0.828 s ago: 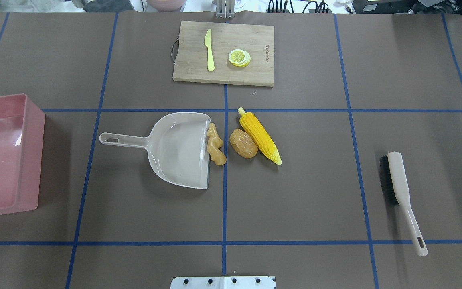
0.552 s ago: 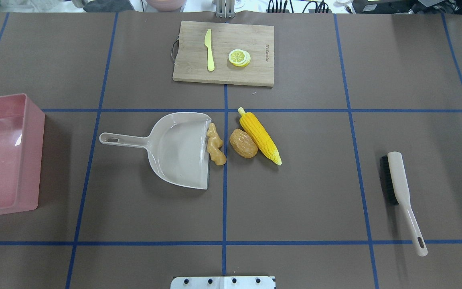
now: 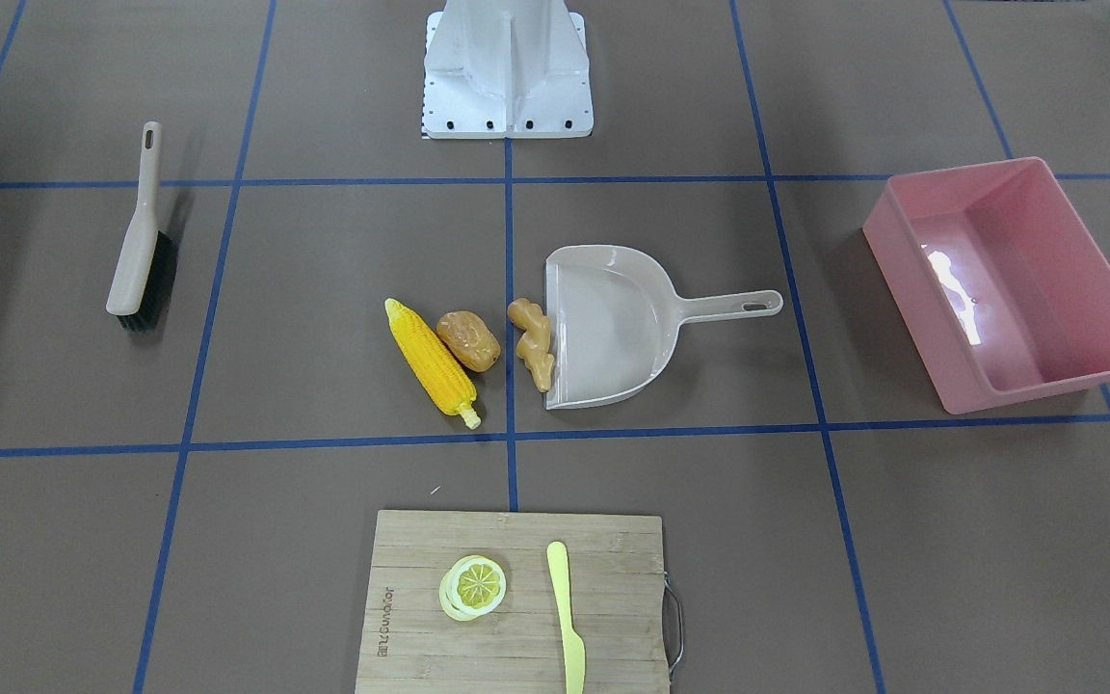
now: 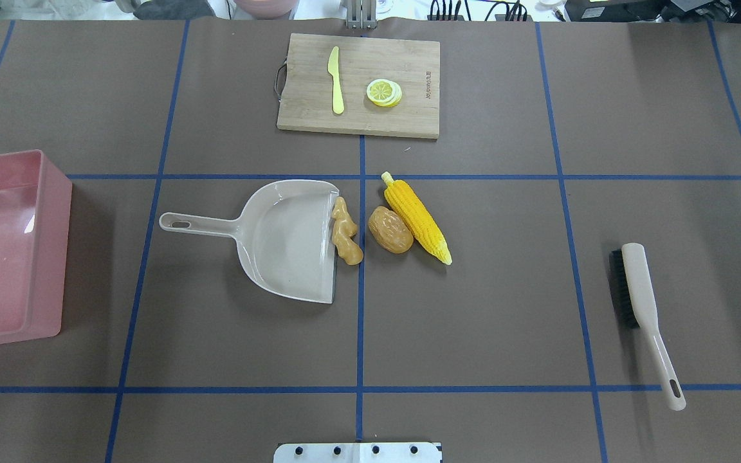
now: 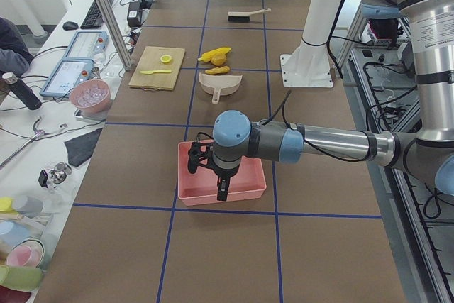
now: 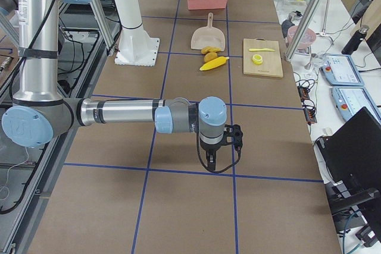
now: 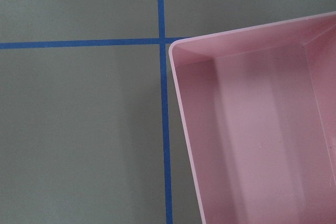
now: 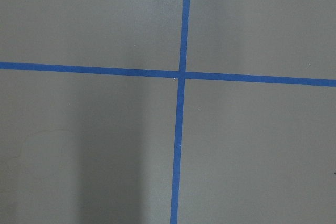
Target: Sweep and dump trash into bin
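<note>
across from the robot, front view: corn [image 3: 430, 371], potato [image 3: 468, 340] and ginger [image 3: 532, 343] lie in a row at the middle of the table [image 3: 902, 540]; the ginger touches the open lip of the dustpan [image 3: 613, 328], the potato sits just beside it, and the corn rests against the potato on the side away from the pan.
bin, front view: the pink bin [image 3: 911, 289] stands well apart, beyond the dustpan's handle, on the robot's left.
brush, front view: the brush [image 3: 136, 260] lies well apart on the robot's right, with no gripper on it.
overhead view: no arm reaches into frame; a cutting board [image 4: 409, 71] at the far edge carries a lemon slice [image 4: 384, 92] and a knife [image 4: 336, 80], neither of them trash.
left side view: the left gripper [image 5: 221, 194] hangs over the bin, fingers pointing down; wide or narrow, cannot tell.
right side view: the right gripper [image 6: 212, 162] hangs over bare table near a blue tape line [image 6: 178, 171]; its opening cannot be told either.
left wrist view: one corner of the bin and crossed tape.
right wrist view: a tape crossing only.
stage, as judged: sweeping not yet begun; brush and dustpan both unheld.
risk, as judged: an unheld dustpan could slide back under the push; the corn and potato could roll past the pan's mouth if the stroke runs off line; tipping the pan before it is over the bin's rim would spill the load onto the table.
</note>
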Controlling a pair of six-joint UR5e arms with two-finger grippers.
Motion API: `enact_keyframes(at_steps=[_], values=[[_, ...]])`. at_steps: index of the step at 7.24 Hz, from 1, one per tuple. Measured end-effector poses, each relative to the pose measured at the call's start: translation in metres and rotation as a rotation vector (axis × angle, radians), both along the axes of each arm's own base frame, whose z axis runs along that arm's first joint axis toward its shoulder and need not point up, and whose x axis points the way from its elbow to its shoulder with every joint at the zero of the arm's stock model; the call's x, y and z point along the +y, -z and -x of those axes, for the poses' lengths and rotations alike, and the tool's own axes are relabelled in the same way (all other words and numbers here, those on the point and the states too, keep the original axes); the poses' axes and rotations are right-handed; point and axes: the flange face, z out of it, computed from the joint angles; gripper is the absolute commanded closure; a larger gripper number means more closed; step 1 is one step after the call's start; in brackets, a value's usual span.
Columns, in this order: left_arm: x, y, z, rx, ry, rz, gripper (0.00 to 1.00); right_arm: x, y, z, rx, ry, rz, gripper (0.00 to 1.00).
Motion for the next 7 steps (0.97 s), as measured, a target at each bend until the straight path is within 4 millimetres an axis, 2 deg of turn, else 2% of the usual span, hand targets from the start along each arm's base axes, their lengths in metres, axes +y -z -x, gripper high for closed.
enact_keyframes(at_steps=[7], values=[[-0.002, -0.003, -0.002, -0.006, -0.005, 0.000, 0.01, -0.007, 0.012, -0.005, 0.013, -0.013, -0.024, 0.00]])
